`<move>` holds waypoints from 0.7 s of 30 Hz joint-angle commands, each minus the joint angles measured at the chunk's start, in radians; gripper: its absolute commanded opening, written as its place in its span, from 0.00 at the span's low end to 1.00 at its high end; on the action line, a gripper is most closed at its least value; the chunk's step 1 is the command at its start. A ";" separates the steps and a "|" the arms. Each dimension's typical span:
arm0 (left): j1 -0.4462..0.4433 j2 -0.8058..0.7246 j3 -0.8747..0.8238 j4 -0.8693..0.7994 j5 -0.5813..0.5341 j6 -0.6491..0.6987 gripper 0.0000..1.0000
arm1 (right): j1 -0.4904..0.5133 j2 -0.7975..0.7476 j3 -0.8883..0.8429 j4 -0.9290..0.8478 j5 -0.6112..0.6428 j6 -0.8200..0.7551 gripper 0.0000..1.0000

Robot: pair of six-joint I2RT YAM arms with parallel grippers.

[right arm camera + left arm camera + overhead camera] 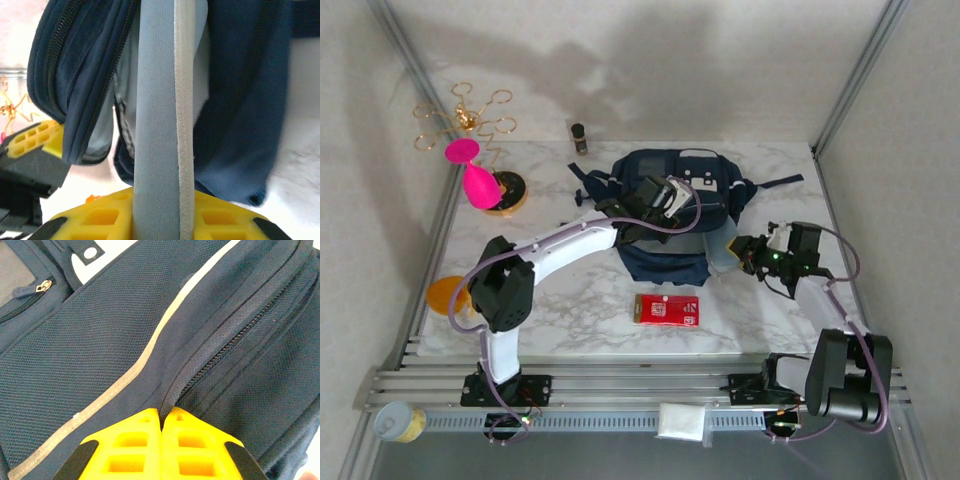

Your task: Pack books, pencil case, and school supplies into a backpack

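Observation:
The navy backpack (pixel 672 205) lies at the middle back of the marble table, its opening toward the front. My left gripper (pixel 161 412) is shut, pinching a fold of the backpack (pixel 125 325) fabric beside a dark zip (pixel 225 347). My left gripper (pixel 657 199) sits on top of the bag. My right gripper (pixel 162 194) is shut on the bag's grey-blue lining with a pale bound edge, held at the side of the backpack's (pixel 85 65) open mouth. From above, the lining's edge (pixel 720 250) is at the bag's right front corner by my right gripper (pixel 745 252). The books are out of view.
A flat red rectangle (pixel 666 309) with a white label lies in front of the bag. At the back left stand a pink hourglass shape (pixel 475 180), a gold wire stand (pixel 465 118) and a small dark bottle (pixel 579 137). An orange disc (pixel 445 295) sits at the left edge.

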 commanded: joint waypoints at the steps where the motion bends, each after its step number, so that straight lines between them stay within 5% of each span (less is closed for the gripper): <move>1: -0.058 -0.106 -0.009 -0.002 -0.027 -0.156 0.00 | 0.023 0.055 0.123 0.150 -0.068 0.047 0.27; 9: -0.100 -0.129 0.040 0.053 -0.093 -0.428 0.00 | 0.136 0.259 0.264 0.321 0.052 0.127 0.27; 13: -0.075 -0.038 0.175 0.032 -0.212 -0.511 0.00 | 0.263 0.286 0.175 0.515 0.234 0.260 0.29; 17: -0.044 -0.001 0.226 0.070 -0.174 -0.610 0.00 | 0.379 0.355 0.133 0.682 0.477 0.331 0.30; 21: -0.033 -0.035 0.189 0.125 -0.154 -0.718 0.00 | 0.459 0.526 0.175 0.925 0.584 0.373 0.29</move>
